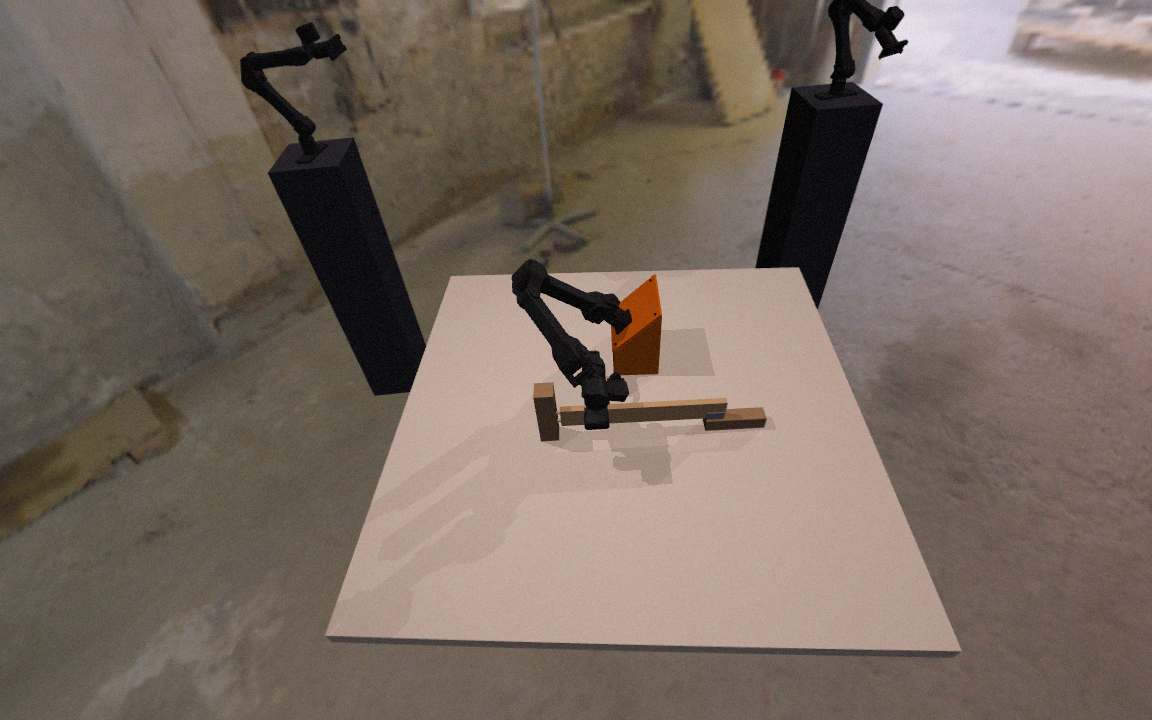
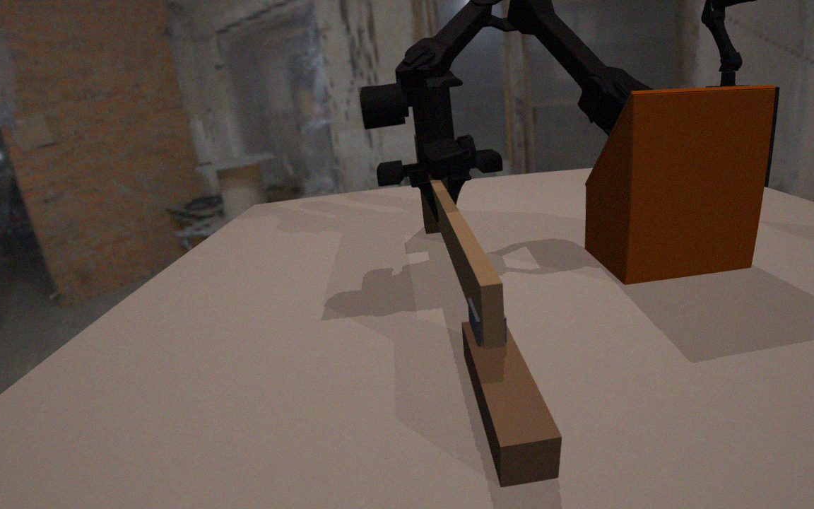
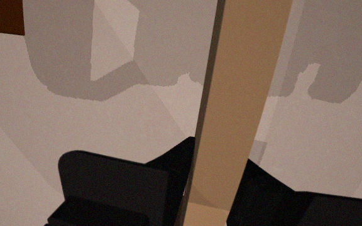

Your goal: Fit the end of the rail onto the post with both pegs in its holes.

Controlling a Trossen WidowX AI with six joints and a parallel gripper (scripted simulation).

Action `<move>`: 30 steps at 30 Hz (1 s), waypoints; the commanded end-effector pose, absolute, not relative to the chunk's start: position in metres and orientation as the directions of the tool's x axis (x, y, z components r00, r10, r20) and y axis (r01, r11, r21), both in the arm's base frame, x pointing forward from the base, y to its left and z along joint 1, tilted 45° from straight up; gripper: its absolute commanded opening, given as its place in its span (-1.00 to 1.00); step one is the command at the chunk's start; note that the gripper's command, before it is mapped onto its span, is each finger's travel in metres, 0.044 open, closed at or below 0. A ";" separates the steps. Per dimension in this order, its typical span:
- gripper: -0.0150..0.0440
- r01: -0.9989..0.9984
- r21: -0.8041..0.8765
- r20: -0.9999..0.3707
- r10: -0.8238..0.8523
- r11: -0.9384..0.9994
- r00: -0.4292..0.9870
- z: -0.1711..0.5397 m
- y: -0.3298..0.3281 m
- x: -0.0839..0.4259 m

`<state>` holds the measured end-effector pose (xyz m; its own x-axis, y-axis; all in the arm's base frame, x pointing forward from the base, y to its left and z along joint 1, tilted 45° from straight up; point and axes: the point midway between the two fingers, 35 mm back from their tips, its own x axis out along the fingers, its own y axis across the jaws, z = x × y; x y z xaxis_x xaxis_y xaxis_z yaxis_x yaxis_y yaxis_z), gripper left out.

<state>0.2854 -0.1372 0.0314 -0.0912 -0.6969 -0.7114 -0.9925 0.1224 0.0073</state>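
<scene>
The long wooden rail [image 1: 652,411] lies roughly level above the white table. Its far end sits in the bracket [image 2: 485,324] on the low footboard block [image 1: 735,418], which also shows in the exterior view [image 2: 509,405]. My gripper [image 1: 596,416] is shut on the rail near its post end, also seen in the exterior view [image 2: 440,189]. The short wooden post [image 1: 546,411] stands just left of the rail's end, with a thin gap where a peg shows. In the wrist view the rail [image 3: 234,110] runs up between my dark fingers.
An orange wedge-shaped block [image 1: 636,329] stands behind the rail, where my arm is mounted; it is large in the exterior view [image 2: 682,183]. Two dark pillars [image 1: 347,268] [image 1: 817,179] with camera arms stand behind the table.
</scene>
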 end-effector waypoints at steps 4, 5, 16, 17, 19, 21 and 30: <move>-0.49 -0.993 0.004 -0.712 -0.698 0.115 -0.084 0.034 -0.137 0.287; -0.49 -0.993 0.004 -0.712 -0.698 0.115 -0.084 0.034 -0.138 0.287; -0.49 -0.993 0.004 -0.711 -0.698 0.115 -0.084 0.036 -0.140 0.286; -0.49 -0.993 0.004 -0.711 -0.698 0.115 -0.084 0.036 -0.141 0.286; -0.49 -0.993 0.004 -0.711 -0.698 0.115 -0.084 0.037 -0.141 0.286; -0.49 -0.993 0.004 -0.711 -0.698 0.115 -0.084 0.037 -0.141 0.286; -0.49 -0.993 0.004 -0.711 -0.698 0.115 -0.084 0.040 -0.143 0.286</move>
<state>0.2848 -0.1420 0.0355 -0.0903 -0.6941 -0.7142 -0.9929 0.1187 0.0101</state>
